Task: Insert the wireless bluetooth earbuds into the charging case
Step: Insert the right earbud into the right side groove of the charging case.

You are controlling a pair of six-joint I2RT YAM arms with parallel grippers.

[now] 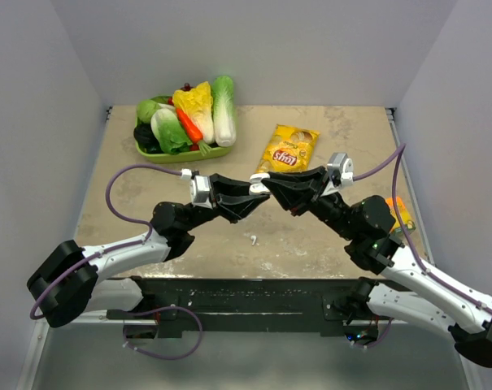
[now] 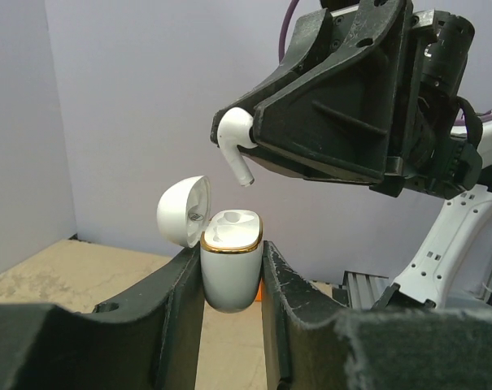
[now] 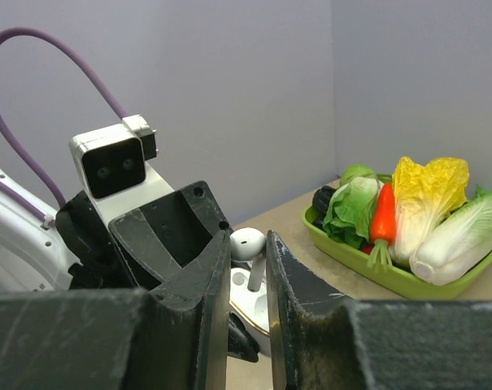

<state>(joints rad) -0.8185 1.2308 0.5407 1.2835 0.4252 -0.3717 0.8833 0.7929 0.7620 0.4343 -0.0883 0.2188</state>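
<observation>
My left gripper (image 2: 231, 262) is shut on the white charging case (image 2: 229, 272) with a gold rim, held upright above the table. Its lid (image 2: 183, 210) is swung open to the left. My right gripper (image 3: 248, 244) is shut on a white stemmed earbud (image 3: 247, 242). The earbud (image 2: 233, 136) hangs stem down just above the case's open top, apart from it. From overhead the two grippers meet tip to tip at the table's middle (image 1: 256, 189). Another small white earbud (image 1: 253, 240) lies on the table nearer the arm bases.
A green tray (image 1: 180, 153) of toy vegetables stands at the back left. A yellow chips bag (image 1: 288, 149) lies behind the grippers. An orange object (image 1: 400, 213) sits by the right edge, partly behind the right arm.
</observation>
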